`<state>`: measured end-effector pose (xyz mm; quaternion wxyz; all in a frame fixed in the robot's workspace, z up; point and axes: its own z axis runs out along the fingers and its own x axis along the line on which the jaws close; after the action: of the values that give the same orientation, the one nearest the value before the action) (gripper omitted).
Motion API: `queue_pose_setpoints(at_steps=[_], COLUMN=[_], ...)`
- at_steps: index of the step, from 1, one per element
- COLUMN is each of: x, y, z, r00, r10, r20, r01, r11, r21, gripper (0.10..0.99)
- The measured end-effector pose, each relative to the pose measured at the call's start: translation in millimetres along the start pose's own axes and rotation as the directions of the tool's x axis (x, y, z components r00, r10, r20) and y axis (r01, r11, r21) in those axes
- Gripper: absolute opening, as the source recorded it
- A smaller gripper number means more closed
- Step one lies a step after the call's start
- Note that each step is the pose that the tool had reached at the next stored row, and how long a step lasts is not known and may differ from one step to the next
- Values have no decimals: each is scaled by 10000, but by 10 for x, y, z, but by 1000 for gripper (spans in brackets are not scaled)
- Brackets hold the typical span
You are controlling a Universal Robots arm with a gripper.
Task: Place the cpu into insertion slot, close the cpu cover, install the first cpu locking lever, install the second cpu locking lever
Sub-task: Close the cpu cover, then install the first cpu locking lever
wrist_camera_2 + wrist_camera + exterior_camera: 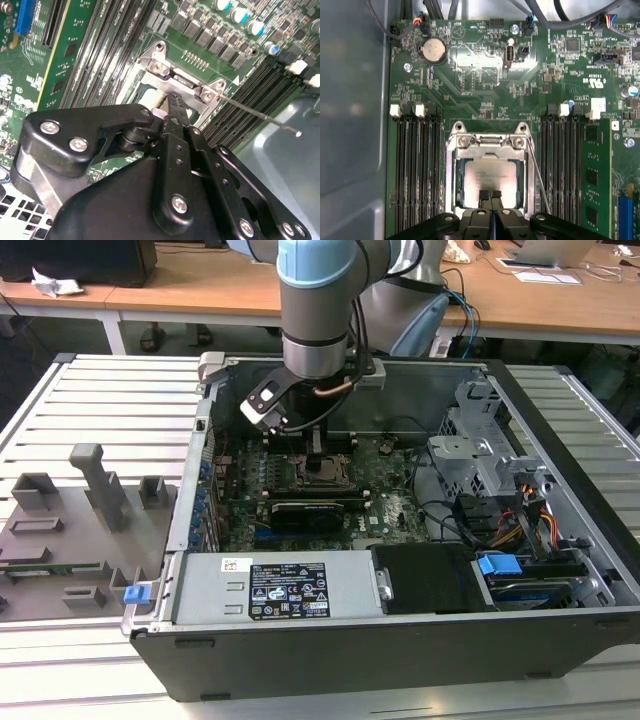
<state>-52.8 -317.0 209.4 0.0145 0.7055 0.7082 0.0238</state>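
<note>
The cpu [489, 176] lies flat in the insertion slot [456, 186], its silvery-beige top showing through the window of the cpu cover [490, 146], which is lowered around it. My gripper [490, 196] is shut, its two black fingers pressed together with nothing seen between them, and the tips rest at the chip's edge nearest the wrist. In the second wrist view the fingertips [172, 101] stand just at the cover's hinge bracket [176, 80]. One thin wire locking lever [260, 116] sticks out slanted from the socket's side [540, 175]. In the exterior view the gripper [318, 448] hangs over the socket [322, 473].
Memory slots [417, 170] flank the socket on both sides. A black graphics card [310, 510] lies in front of the socket. The power supply [270, 588], drive cage [490, 455] and cable bundles [530, 525] fill the case around the board. A grey fixture plate [70, 530] sits at the exterior view's left.
</note>
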Motion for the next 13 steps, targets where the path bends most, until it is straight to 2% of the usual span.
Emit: queue_pose_setpoints(at_steps=[5,13], x=[0,0], y=[80,89], z=[5,5], r00=[10000,10000], r10=[0,1], r20=[-2,-1], r01=[0,-1], r11=[10000,10000], r21=[1,1], gripper=[106,106])
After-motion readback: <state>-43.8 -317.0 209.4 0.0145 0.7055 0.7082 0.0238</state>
